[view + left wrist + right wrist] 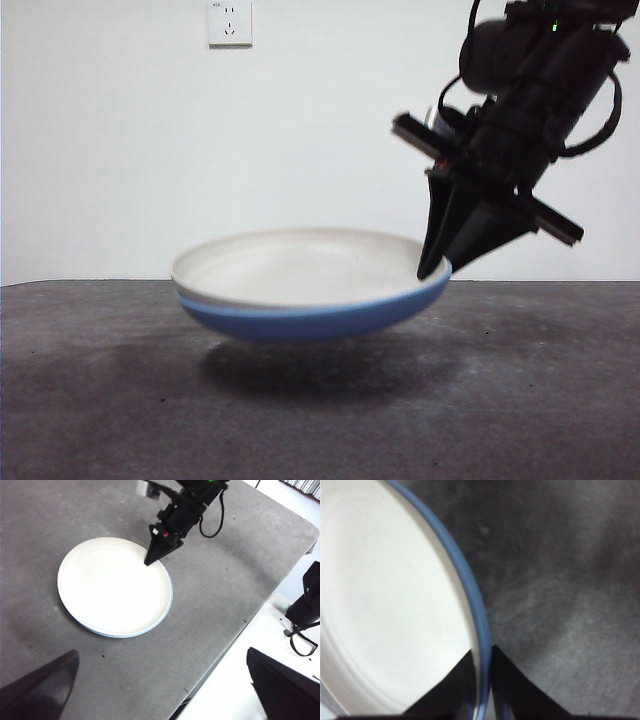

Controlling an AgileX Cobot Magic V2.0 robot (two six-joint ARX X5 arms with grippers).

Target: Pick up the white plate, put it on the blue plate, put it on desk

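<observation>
The white plate [300,265] lies nested inside the blue plate [300,322]. Both hang a little above the desk [100,400], with a shadow beneath them. My right gripper [432,270] comes down from the upper right and is shut on the stacked rims at the right side. The right wrist view shows its jaws [481,652] pinching the blue plate's rim [465,575] with the white plate [385,595] inside. The left wrist view shows the white plate [112,585], the blue plate's edge [169,600] and the right gripper [148,562] from high up. My left gripper [162,652] is open and empty, far from the plates.
A wall socket [229,22] is on the white wall behind. The desk's edge [235,630] runs near the plates in the left wrist view, with a black object [307,600] off the desk beyond it. Bare desk [75,510] surrounds the plates.
</observation>
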